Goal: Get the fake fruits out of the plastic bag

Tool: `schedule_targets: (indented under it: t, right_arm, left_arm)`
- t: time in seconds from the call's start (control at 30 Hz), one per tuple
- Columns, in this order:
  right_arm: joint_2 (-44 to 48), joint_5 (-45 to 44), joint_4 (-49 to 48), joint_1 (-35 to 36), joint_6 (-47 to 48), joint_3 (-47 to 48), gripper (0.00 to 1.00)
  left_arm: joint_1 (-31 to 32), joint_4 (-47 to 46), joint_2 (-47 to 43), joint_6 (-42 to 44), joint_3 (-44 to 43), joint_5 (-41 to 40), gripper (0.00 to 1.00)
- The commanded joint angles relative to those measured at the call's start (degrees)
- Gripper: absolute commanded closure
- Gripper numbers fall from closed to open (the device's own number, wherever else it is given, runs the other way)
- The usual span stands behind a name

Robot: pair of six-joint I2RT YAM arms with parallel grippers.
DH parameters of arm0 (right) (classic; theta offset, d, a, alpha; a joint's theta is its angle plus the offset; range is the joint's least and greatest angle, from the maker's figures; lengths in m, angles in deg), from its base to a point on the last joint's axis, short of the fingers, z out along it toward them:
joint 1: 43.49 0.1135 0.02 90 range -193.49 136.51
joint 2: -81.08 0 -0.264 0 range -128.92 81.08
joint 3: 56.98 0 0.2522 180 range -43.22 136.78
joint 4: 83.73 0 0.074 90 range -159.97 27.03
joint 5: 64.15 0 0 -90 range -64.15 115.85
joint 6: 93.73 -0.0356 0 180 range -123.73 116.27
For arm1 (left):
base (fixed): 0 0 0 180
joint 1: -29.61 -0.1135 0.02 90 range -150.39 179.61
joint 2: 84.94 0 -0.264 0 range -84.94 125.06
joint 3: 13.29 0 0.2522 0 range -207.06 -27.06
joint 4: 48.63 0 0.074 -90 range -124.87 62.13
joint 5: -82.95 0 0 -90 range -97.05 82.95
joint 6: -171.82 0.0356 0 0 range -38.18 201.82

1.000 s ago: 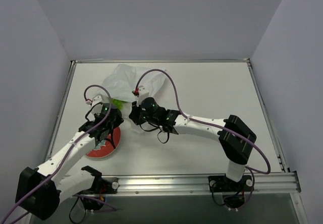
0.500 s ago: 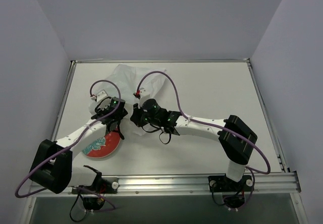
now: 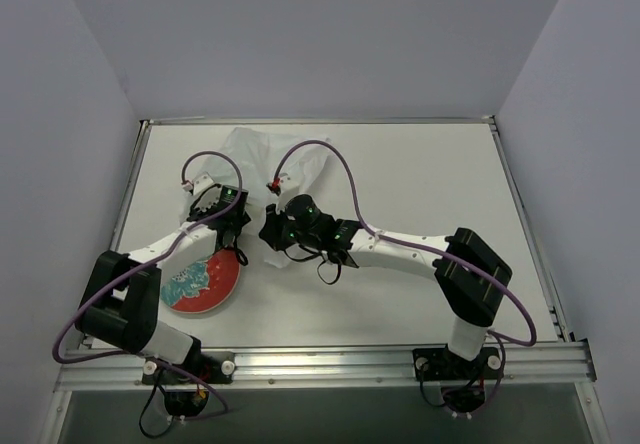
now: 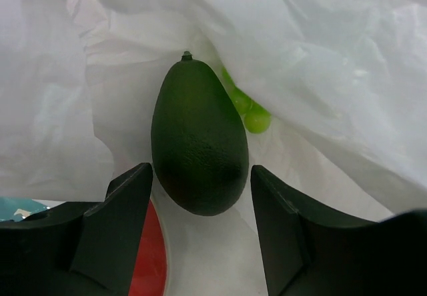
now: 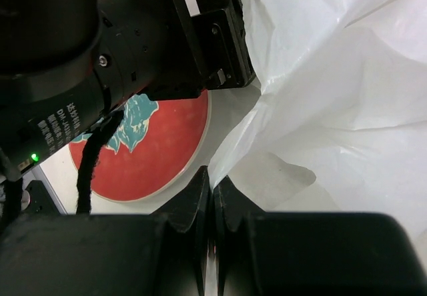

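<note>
Inside the plastic bag (image 4: 333, 63), left claw (image 4: 200, 176) stands wide around the dark green fruit (image 4: 199, 129); right claw (image 5: 213, 186) pinches its film.

The plastic bag (image 4: 320, 56) is white, translucent film; the pear-shaped fake fruit (image 4: 199, 143) is dark green with a finely pebbled skin; the grape bunch (image 4: 248, 109) is light yellow-green; the plate (image 5: 160, 136) is red with a teal pattern; the table (image 3: 420, 174) is white; the cable (image 3: 312, 142) is purple.
</note>
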Motion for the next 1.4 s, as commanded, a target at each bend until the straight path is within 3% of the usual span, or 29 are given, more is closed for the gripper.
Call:
schedule_targets:
  t: [0.0, 0.47, 0.63, 0.73, 0.83, 1.1, 1.37]
  right_arm:
    - [3.1, 0.9, -2.4, -0.7, -0.5, -0.5, 1.0]
    - [2.9, 2.4, -4.8, -1.1, -1.0, -1.9, 1.0]
    - [2.6, 2.7, -5.6, -1.4, -1.3, -2.3, 1.0]
    - [2.8, 2.7, -6.1, -1.5, -1.6, -2.4, 1.0]
    - [2.9, 2.7, -6.4, -2.2, -1.8, -1.9, 1.0]
    - [0.9, 2.7, -6.9, -5.0, -1.9, 1.3, 1.0]
    - [1.2, 4.0, -7.0, -7.6, -2.1, 2.9, 1.0]
  left_arm:
    - [-1.0, 0.2, -0.1, 1.3, -3.1, -0.6, 0.41]
    - [-3.2, -3.2, 5.7, 2.4, -4.4, 1.6, 0.37]
    - [-3.3, -3.9, 3.0, 4.3, -4.6, 1.8, 0.58]
    - [-3.3, -3.4, -0.3, 5.0, -4.5, 3.2, 0.79]
    - [-3.1, -2.1, -5.8, 5.7, -3.7, 5.5, 0.86]
    - [-2.9, 13.1, -20.9, 7.9, -1.6, 12.3, 0.91]
    - [-2.0, 30.8, -33.7, 4.4, 1.1, 12.1, 0.91]
